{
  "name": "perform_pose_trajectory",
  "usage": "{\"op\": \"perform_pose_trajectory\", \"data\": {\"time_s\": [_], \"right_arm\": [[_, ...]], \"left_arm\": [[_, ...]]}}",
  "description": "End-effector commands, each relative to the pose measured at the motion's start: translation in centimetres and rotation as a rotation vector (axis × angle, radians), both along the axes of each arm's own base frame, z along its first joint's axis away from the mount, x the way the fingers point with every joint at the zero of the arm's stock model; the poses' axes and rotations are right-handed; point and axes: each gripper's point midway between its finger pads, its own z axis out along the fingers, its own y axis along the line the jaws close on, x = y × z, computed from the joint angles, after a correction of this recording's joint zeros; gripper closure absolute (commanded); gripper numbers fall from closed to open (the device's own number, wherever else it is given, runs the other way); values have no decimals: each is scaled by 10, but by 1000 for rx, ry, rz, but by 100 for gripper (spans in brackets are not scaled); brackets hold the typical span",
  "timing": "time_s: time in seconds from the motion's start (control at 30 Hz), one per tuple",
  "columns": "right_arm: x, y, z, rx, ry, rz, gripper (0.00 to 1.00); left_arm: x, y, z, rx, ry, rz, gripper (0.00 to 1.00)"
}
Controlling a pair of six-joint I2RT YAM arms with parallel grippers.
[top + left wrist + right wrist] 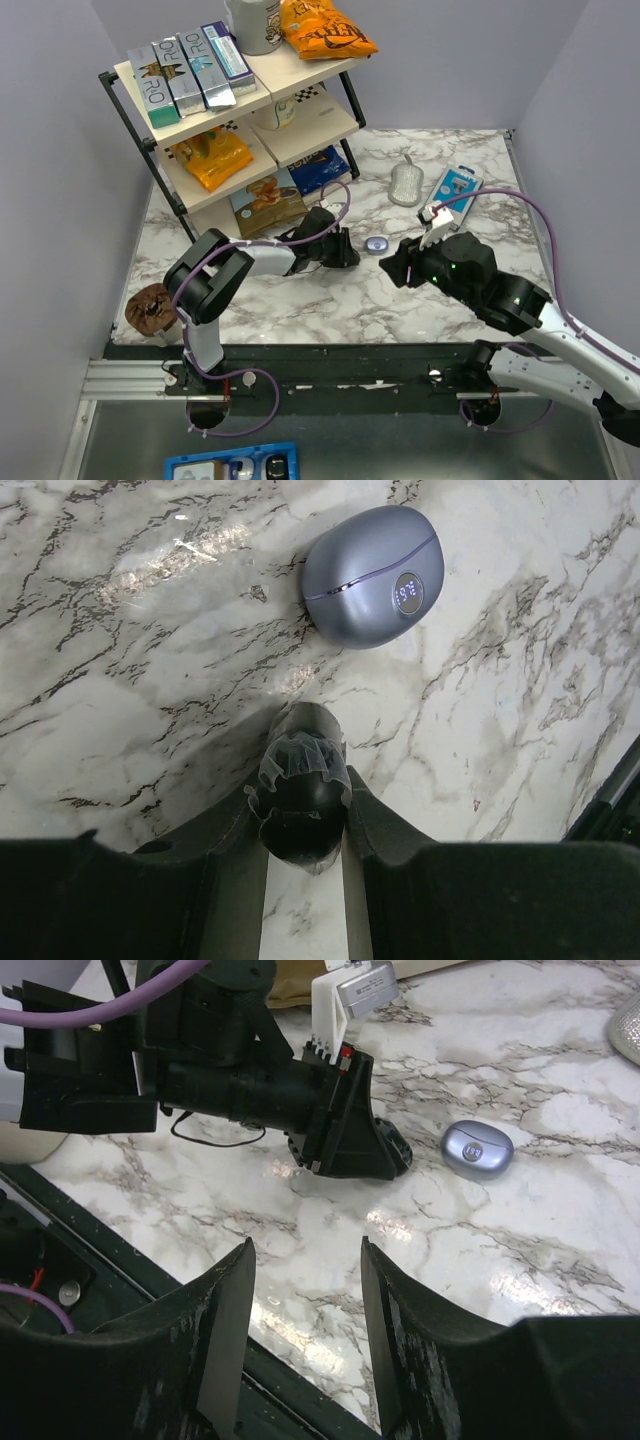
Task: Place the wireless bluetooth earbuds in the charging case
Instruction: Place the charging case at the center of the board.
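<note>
Left wrist: my left gripper [302, 802] pinches an earbud [300, 780].
Case [372, 577] sits ahead, slightly right of that pinch, lid shut, long axis slanting; right gripper [306, 1250] half open, empty.

The left arm [262, 258] lay low, folded at the elbow and extended forward and to the right, with its wrist near level. The left gripper [300, 792] pointed down at a slant. Its fingers [385, 825] were drawn close on a glossy black earbud [300, 830] that poked out past their tips. The right arm [520, 305] angled in from the right, its wrist turned toward the other gripper. The right gripper [305, 1255] had its fingers [225, 1320] half open and bare, tips facing the left fingers but apart from them.
</note>
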Motion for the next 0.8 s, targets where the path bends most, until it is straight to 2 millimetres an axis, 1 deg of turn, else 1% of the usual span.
{"op": "perform_pose_trajectory", "data": {"time_s": [0.0, 0.07, 0.1, 0.17, 0.2, 0.27, 0.3, 0.33, 0.57, 0.6, 0.67, 0.7, 0.73, 0.77], "right_arm": [[0, 0, 4, 22, -10, 4, 44], [0, 0, 4, 20, -12, 4, 44], [0, -1, 3, 18, -12, 1, 44], [0, -1, 4, 17, -15, 2, 44], [0, -2, 4, 14, -16, 0, 44], [0, -2, 3, 10, -15, 2, 44], [0, -2, 3, 10, -15, 0, 44], [0, -3, 2, 7, -16, -4, 44], [-1, -5, -1, 10, -14, -7, 44], [-1, -6, -3, 7, -11, -9, 44], [-2, -6, -3, 6, -13, -8, 44], [-1, -7, -5, 2, -12, -14, 44], [-1, -7, -4, 3, -13, -15, 44], [-1, -8, -6, -2, -13, -16, 44]], "left_arm": [[-3, 9, -15, 53, 48, 17, 68], [-5, 13, -19, 70, 58, 20, 60], [-5, 15, -18, 73, 55, 22, 54], [-8, 22, -22, 97, 60, 25, 48], [-6, 26, -20, 96, 58, 31, 36], [-9, 33, -24, 113, 67, 32, 31], [-9, 36, -22, 113, 63, 36, 29], [-10, 41, -25, 122, 70, 41, 29], [-13, 58, -28, 140, 83, 69, 28], [-13, 59, -24, 137, 76, 72, 28], [-14, 68, -25, 155, 81, 78, 28], [-13, 71, -20, 155, 69, 87, 28], [-17, 77, -22, 171, 79, 88, 28], [-16, 81, -21, 180, 75, 95, 28]]}}
